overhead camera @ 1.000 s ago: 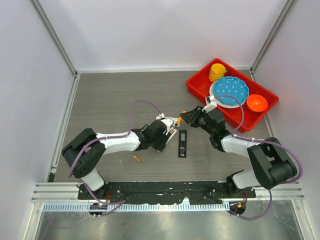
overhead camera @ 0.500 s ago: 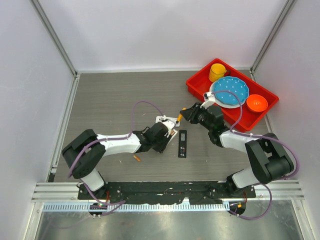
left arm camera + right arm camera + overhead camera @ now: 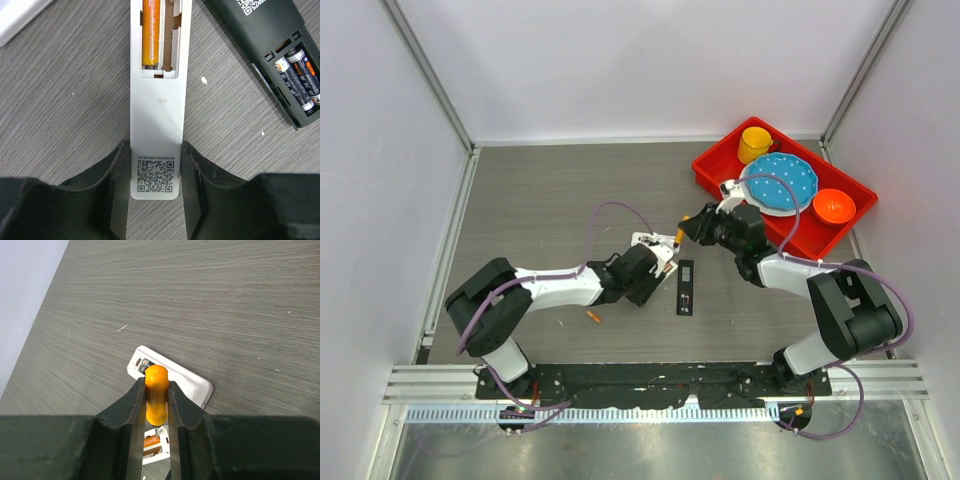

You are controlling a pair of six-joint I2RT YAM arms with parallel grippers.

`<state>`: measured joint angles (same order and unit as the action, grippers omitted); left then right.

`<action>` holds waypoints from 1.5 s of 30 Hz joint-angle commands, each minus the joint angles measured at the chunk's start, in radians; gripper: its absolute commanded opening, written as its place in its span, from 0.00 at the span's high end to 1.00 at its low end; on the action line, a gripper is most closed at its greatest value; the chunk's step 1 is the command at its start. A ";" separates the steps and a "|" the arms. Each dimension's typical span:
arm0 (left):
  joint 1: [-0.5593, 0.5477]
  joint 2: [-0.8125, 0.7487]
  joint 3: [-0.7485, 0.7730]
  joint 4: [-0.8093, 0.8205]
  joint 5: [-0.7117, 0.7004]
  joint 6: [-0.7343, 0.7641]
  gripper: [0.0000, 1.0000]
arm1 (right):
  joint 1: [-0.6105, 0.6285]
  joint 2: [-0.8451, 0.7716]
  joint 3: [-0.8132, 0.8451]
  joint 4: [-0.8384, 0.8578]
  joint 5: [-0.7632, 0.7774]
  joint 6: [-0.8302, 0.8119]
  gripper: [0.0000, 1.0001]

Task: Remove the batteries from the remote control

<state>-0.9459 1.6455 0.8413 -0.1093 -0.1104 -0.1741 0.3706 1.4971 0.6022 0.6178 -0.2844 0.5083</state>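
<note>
My left gripper (image 3: 155, 150) (image 3: 658, 266) is shut on the near end of a white remote (image 3: 156, 100) lying face down on the table. Its open compartment holds one orange battery (image 3: 151, 32); the slot beside it is empty. A black remote (image 3: 270, 30) (image 3: 685, 287) lies to the right, open, with two dark batteries (image 3: 300, 75) inside. My right gripper (image 3: 156, 385) (image 3: 689, 228) is shut on the orange-handled screwdriver (image 3: 157, 400), tip down over the white remote's compartment (image 3: 151, 441). One loose orange battery (image 3: 593, 317) lies on the table at front left.
A second white remote (image 3: 182, 380) with dark battery ends showing lies just beyond the screwdriver. A red tray (image 3: 712, 165) at the back right holds a yellow cup (image 3: 755, 143), a blue plate (image 3: 780, 180) and an orange bowl (image 3: 833, 205).
My right gripper has moved a little to the left and away with the screwdriver. The left gripper and the white remote have hardly moved.
</note>
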 commanded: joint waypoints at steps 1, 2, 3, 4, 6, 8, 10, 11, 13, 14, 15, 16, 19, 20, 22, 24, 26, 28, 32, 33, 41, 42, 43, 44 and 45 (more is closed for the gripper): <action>0.013 0.062 -0.010 0.003 0.067 0.042 1.00 | -0.001 -0.017 0.042 -0.013 -0.010 -0.073 0.99; 0.013 0.069 -0.004 -0.006 0.074 0.041 1.00 | 0.001 -0.021 0.042 -0.023 -0.003 -0.085 0.99; 0.016 0.077 0.002 -0.006 0.077 0.042 1.00 | -0.001 -0.023 0.042 -0.035 0.004 -0.091 0.98; 0.016 0.080 0.002 -0.003 0.078 0.044 1.00 | -0.001 -0.026 0.042 -0.039 0.007 -0.096 0.99; 0.016 0.082 0.002 -0.001 0.080 0.042 1.00 | -0.001 -0.024 0.042 -0.043 0.011 -0.096 0.99; 0.018 0.079 0.001 0.000 0.077 0.044 1.00 | 0.001 -0.020 0.042 -0.046 0.014 -0.096 0.99; 0.018 0.077 -0.001 0.003 0.074 0.044 1.00 | 0.004 -0.017 0.039 -0.043 0.016 -0.096 0.99; 0.019 0.076 -0.002 0.003 0.072 0.044 1.00 | 0.005 -0.015 0.041 -0.046 0.024 -0.097 0.99; 0.018 0.074 -0.002 0.003 0.072 0.044 1.00 | 0.010 -0.014 0.042 -0.053 0.034 -0.109 0.99; 0.019 0.074 -0.004 0.003 0.072 0.044 1.00 | 0.014 -0.012 0.045 -0.065 0.043 -0.114 0.99; 0.019 0.073 -0.004 0.005 0.069 0.044 1.00 | 0.017 -0.012 0.047 -0.076 0.059 -0.122 0.99; 0.018 0.071 -0.004 0.005 0.069 0.044 1.00 | 0.027 -0.012 0.050 -0.087 0.068 -0.135 0.99; 0.019 0.068 -0.007 0.007 0.069 0.044 1.00 | 0.056 -0.015 0.053 -0.118 0.119 -0.169 0.99; 0.019 0.066 -0.007 0.007 0.069 0.042 1.00 | 0.063 -0.014 0.053 -0.125 0.126 -0.175 0.99; 0.021 0.065 -0.008 0.008 0.069 0.042 1.00 | 0.083 -0.005 0.057 -0.135 0.143 -0.186 0.99; 0.022 0.063 -0.008 0.008 0.069 0.039 1.00 | 0.093 0.005 0.059 -0.138 0.146 -0.194 0.99; 0.021 0.065 -0.008 0.007 0.068 0.041 1.00 | 0.103 0.021 0.059 -0.136 0.136 -0.189 0.99; 0.021 0.062 -0.010 0.008 0.066 0.039 1.00 | 0.103 0.032 0.050 -0.132 0.114 -0.177 0.99; 0.024 0.056 -0.015 0.011 0.064 0.039 1.00 | 0.103 0.038 0.018 -0.084 0.085 -0.143 0.99; 0.022 0.053 -0.016 0.014 0.066 0.039 1.00 | 0.103 0.038 0.010 -0.067 0.074 -0.125 0.99; 0.024 0.053 -0.019 0.016 0.069 0.036 1.00 | 0.067 0.092 -0.039 0.167 -0.119 0.034 0.99; 0.027 0.053 -0.019 0.016 0.071 0.036 1.00 | 0.056 0.118 -0.041 0.196 -0.169 0.059 0.99; 0.027 0.054 -0.018 0.016 0.071 0.035 1.00 | 0.038 0.132 -0.048 0.264 -0.194 0.115 0.99; 0.027 0.056 -0.018 0.016 0.072 0.033 1.00 | 0.031 0.149 -0.051 0.299 -0.220 0.142 0.98; 0.029 0.057 -0.018 0.014 0.072 0.033 1.00 | 0.024 0.172 -0.054 0.333 -0.252 0.174 0.99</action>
<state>-0.9253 1.6543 0.8505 -0.1135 -0.0738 -0.1482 0.4046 1.6009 0.5835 0.8032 -0.3115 0.4931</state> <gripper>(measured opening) 0.424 0.250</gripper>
